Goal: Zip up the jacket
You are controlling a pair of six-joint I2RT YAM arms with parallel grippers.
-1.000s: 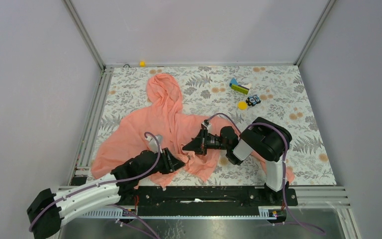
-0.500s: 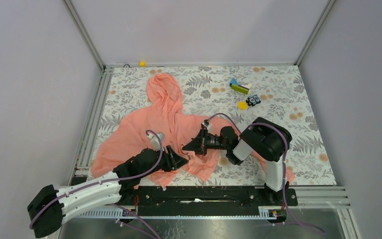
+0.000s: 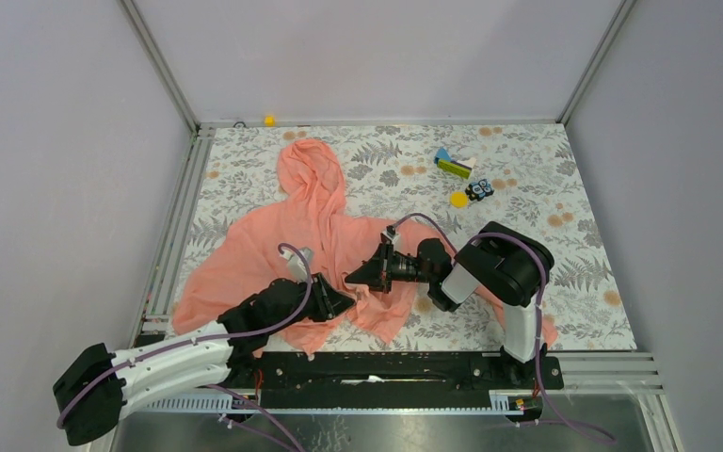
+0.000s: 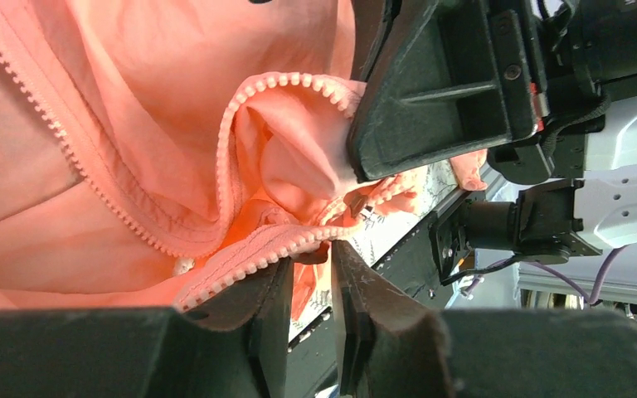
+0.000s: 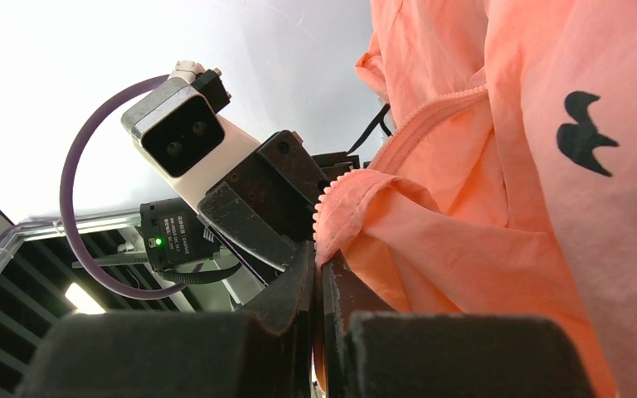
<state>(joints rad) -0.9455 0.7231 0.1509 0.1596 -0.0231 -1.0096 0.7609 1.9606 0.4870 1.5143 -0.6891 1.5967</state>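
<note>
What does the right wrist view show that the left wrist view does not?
Only the right wrist view shows the dark bird-shaped mark on the thin salmon-pink hooded jacket and the left arm's white wrist camera. Only the left wrist view shows two unjoined rows of zipper teeth and that the left tool has its jaws slightly apart at a zipper end. Both show the right tool shut on a folded zipper edge.

- Jacket [image 3: 311,226] hem hidden beneath left gripper [image 3: 345,303] and right gripper [image 3: 352,279] from overhead
- Zipper slider cannot be made out
- Unclear whether the left gripper grips the zipper tape [image 4: 249,257]
- Small coloured items [image 3: 454,167], far right, too small to identify
</note>
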